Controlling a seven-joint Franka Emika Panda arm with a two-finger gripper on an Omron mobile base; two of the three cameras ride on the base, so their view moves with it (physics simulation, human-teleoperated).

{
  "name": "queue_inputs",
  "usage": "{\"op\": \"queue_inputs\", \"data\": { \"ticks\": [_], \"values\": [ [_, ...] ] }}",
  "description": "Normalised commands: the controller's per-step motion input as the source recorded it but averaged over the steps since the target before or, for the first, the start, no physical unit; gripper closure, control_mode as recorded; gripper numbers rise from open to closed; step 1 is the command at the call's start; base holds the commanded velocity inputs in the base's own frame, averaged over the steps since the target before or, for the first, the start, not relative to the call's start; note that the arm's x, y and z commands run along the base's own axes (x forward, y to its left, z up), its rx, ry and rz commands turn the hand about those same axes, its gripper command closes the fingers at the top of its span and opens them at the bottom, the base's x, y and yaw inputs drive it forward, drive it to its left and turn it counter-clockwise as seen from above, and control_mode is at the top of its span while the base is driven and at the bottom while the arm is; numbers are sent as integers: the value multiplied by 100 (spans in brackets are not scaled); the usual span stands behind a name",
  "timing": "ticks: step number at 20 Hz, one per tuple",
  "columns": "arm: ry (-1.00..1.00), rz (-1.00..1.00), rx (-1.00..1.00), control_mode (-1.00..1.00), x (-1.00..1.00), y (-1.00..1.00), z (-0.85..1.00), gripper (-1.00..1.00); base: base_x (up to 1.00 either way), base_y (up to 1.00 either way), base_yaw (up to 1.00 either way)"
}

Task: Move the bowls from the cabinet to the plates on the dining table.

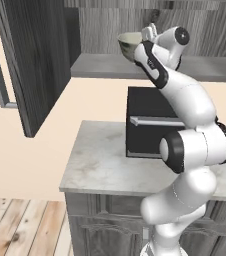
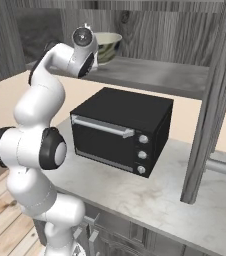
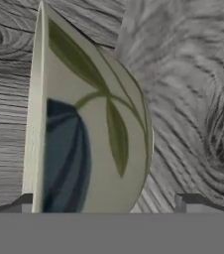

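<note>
A cream-rimmed bowl with a green leaf pattern stands on the shelf of the open cabinet. My gripper is up at the shelf, right beside the bowl. In the hand view the bowl is close and turned on its side, and the gripper is open, with one fingertip by the rim and the other to the right of the bowl's body. The plates and the dining table are out of view.
A black microwave oven sits on the small marble counter directly under the shelf. The cabinet's open doors hang at both sides of the arm. Wooden floor lies to the left of the counter.
</note>
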Motion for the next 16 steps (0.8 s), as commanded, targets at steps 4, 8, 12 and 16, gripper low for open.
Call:
{"op": "queue_inputs", "data": {
  "ticks": [4, 8, 12, 16],
  "values": [
    [11, 4, 0, -100, -22, 5, -49, -100, 0, 0, 0],
    [9, 4, 0, -100, -24, 11, -54, 100, 0, 0, 0],
    [2, 2, 0, -100, -20, 2, -37, 100, 0, 0, 0],
    [-4, 0, -1, -100, -28, 0, -22, 100, 0, 0, 0]
  ]
}}
